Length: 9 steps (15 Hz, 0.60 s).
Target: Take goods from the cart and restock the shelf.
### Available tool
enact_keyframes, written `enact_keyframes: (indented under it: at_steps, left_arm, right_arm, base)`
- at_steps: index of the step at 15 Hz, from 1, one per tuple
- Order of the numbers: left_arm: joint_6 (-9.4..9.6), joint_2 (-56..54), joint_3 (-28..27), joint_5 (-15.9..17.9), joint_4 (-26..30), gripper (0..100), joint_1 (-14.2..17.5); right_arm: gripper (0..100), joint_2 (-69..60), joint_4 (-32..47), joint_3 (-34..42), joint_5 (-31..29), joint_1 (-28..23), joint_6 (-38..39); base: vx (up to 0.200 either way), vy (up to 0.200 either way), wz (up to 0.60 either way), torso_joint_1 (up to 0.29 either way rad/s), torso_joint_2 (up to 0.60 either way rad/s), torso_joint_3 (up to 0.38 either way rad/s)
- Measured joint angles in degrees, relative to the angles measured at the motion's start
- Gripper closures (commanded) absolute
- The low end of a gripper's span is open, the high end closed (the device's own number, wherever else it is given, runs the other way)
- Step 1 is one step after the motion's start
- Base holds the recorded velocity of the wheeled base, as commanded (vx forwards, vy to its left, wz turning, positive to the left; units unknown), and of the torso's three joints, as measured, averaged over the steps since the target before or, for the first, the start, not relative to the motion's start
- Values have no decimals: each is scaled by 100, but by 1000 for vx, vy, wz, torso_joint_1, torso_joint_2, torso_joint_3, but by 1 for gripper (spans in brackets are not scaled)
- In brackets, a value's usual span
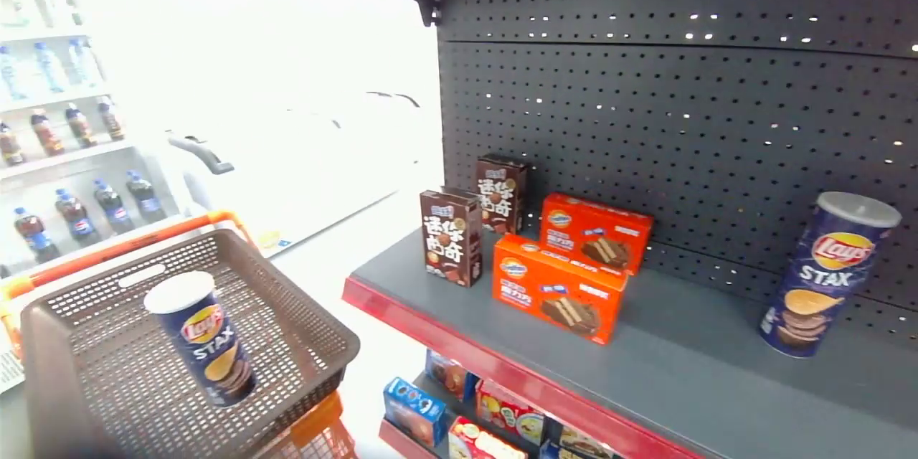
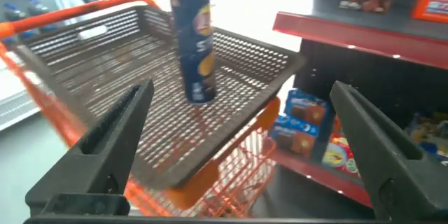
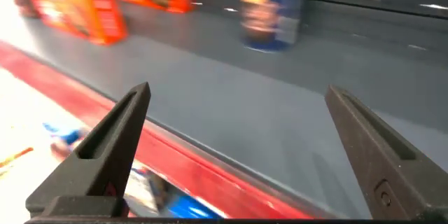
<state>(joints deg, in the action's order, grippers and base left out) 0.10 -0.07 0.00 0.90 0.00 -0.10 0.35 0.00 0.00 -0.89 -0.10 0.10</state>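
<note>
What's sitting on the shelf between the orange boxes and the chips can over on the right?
Nothing: in the head view, bare grey shelf runs from the orange boxes to the chips can.

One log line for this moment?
left hand open | right hand open | one chips can in basket | second chips can on shelf

one chip can (image 1: 204, 338) upright in cart basket (image 1: 315, 315)

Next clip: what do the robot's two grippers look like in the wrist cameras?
They match. The left gripper has two matte black fingers, broad at the base and tapering to blunt wedge tips. The right gripper has the same black tapered shape, with small round marks low on one finger. No cables or printed markings are visible.
</note>
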Motion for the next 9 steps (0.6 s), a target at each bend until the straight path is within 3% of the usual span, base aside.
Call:
enact_keyframes:
  at_steps: [3,9]
  left_arm:
    - [1,0,0,0,0,0,0]
    - [90,2,-33,-28,27,0,2]
  right_arm:
    - [0,0,0,0,0,0,0]
    - [0,0,2,0,7,10,9]
  base:
    - [0,0,600,1,4,5]
    - [0,0,0,0,0,0]
